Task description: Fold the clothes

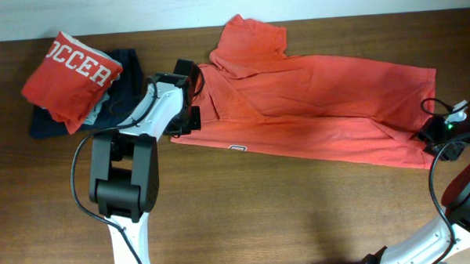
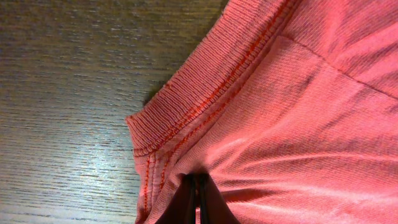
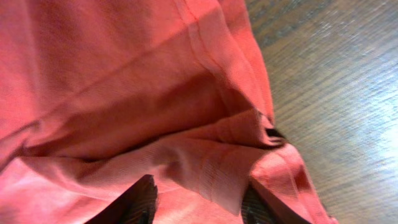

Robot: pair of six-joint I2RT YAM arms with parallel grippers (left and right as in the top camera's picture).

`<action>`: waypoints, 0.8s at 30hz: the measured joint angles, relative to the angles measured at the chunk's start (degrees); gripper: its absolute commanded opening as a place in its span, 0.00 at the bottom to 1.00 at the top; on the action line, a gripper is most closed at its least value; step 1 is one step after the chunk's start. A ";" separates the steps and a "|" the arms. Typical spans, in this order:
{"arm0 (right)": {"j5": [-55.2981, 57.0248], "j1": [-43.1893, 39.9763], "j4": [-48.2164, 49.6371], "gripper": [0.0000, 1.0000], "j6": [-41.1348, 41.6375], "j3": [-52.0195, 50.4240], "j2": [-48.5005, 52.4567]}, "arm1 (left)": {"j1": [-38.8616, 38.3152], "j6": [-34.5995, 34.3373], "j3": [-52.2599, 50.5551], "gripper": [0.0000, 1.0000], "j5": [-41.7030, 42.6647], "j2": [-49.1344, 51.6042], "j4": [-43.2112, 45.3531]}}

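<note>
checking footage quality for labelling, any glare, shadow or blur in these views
Overhead: even light, sharp, no harsh glare on the table. Left wrist: bright sheen on the table lower left, T-shirt ribbing crisp. Right wrist: glare on the table at right, deep shadow under a fold of the T-shirt.

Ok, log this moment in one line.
left gripper shut on red T-shirt | right gripper open around its bottom edge | T-shirt spread across table

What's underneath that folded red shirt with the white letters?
A dark navy garment lies under the folded red shirt, showing past its right and lower edges. A strip of pale fabric peeks out between them. How far either runs beneath is covered.
</note>
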 measured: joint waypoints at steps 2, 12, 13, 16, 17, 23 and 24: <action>-0.94 0.00 0.22 0.43 -0.20 0.00 0.00 | 0.00 0.00 0.00 0.06 0.00 0.00 0.00; -6.75 0.00 4.33 0.43 -0.57 -0.04 0.00 | 0.00 0.00 0.00 0.06 0.00 0.00 0.00; -7.58 0.00 5.60 0.47 -1.05 -0.04 0.00 | 0.00 0.00 0.00 0.06 0.00 0.00 0.00; -9.64 0.00 8.26 0.55 -1.66 -0.07 0.00 | 0.00 0.00 0.00 0.06 0.00 0.00 0.00; -10.40 0.00 9.40 0.60 -1.70 -0.07 0.00 | 0.00 0.00 0.00 0.06 0.00 0.00 0.00; -16.59 -0.02 12.15 0.65 -3.32 -0.02 0.00 | 0.00 0.00 0.00 0.06 0.00 0.00 0.00; -18.51 -0.07 12.11 0.66 -3.76 0.00 0.00 | 0.00 0.00 0.00 0.06 0.00 0.00 0.00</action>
